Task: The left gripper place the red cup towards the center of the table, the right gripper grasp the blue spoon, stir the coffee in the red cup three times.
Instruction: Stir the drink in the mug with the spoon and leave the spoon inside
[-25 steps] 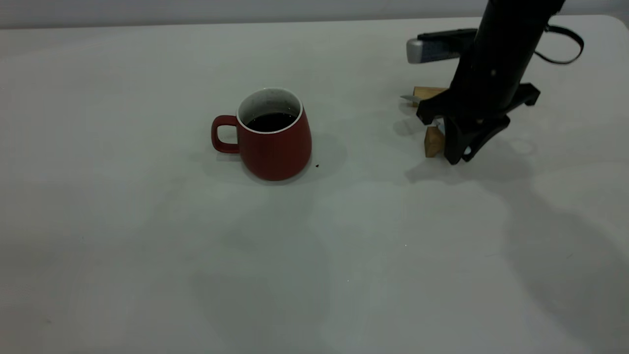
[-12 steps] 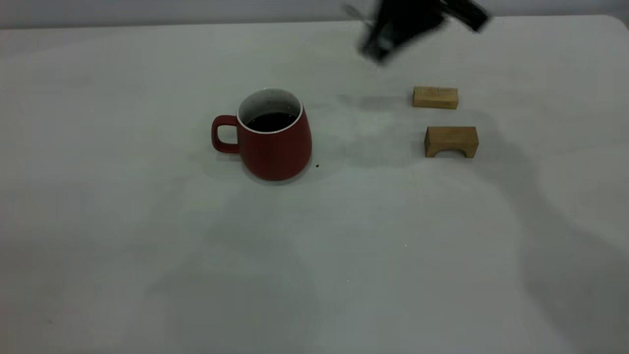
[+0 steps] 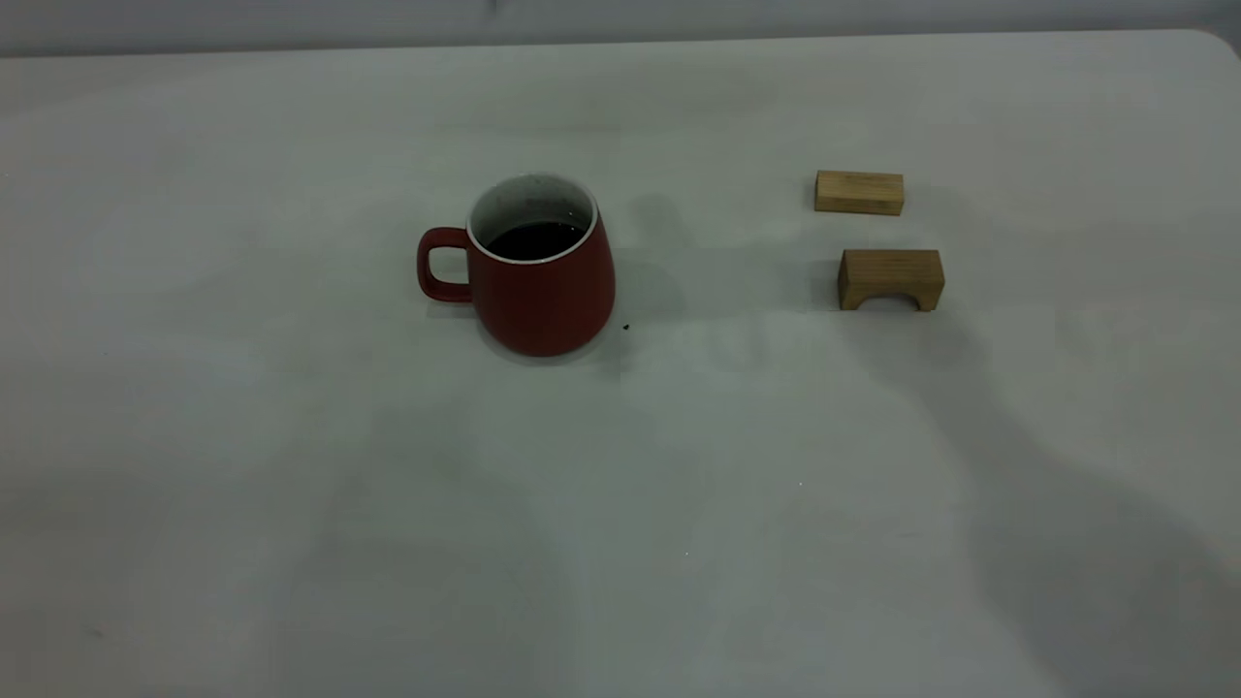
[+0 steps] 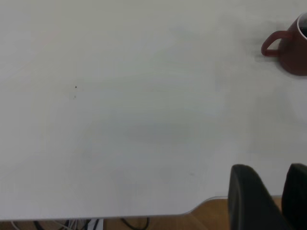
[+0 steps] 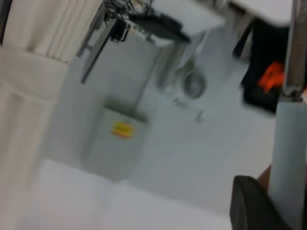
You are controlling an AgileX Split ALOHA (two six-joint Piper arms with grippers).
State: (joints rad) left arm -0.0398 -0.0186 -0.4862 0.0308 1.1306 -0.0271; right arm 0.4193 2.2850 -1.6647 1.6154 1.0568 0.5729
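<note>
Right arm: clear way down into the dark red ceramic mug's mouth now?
Probably yes: nothing stands over the dark red ceramic mug; tan wooden blocks sit well aside. The right gripper, holding the pale-blue-handled spoon, is outside the exterior view.

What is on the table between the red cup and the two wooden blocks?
In the exterior view, only bare table lies between the red cup and the wooden blocks, apart from a tiny dark speck.

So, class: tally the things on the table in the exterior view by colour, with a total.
Red: 1, the cup
Tan: 2, the flat block and the arched block
Total: 3
</note>
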